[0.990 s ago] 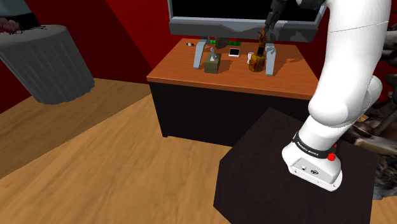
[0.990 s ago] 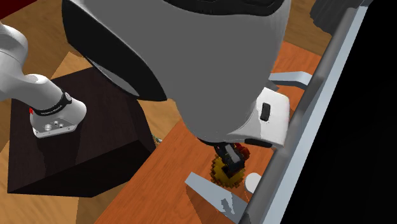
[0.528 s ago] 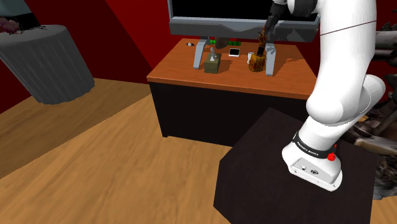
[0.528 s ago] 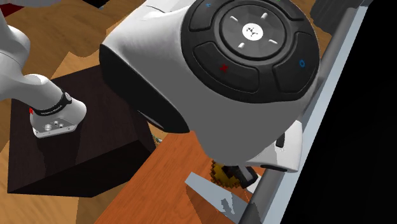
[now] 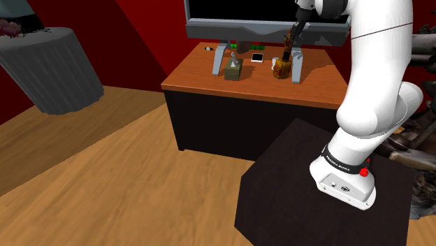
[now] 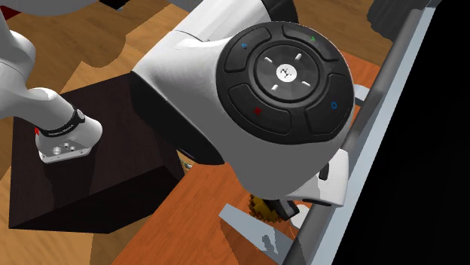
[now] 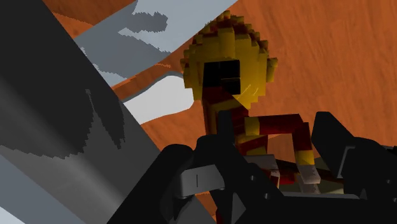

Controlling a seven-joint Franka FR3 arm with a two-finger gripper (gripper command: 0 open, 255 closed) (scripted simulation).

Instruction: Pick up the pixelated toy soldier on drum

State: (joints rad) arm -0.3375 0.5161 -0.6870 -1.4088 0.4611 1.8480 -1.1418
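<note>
Where wrist view shows claw (image 7: 275,139) open around toy soldier (image 7: 229,76), shoulder view shows desk (image 5: 202,73) beneath.

We see dark red walls (image 5: 140,28) rising behind a pale wooden plank floor (image 5: 105,175). Against the far wall stands the worktop (image 5: 209,78), orange-brown on top and black in front, carrying a wide dark screen (image 5: 237,8) in a grey frame on grey feet (image 5: 219,59). At the shoulder view's left we find a round table (image 5: 49,66) draped in grey cloth, with what may be a pinkish bunch of flowers (image 5: 8,26) on it, and in the second exterior view a black area (image 6: 429,150) lies past the screen's frame.
</note>
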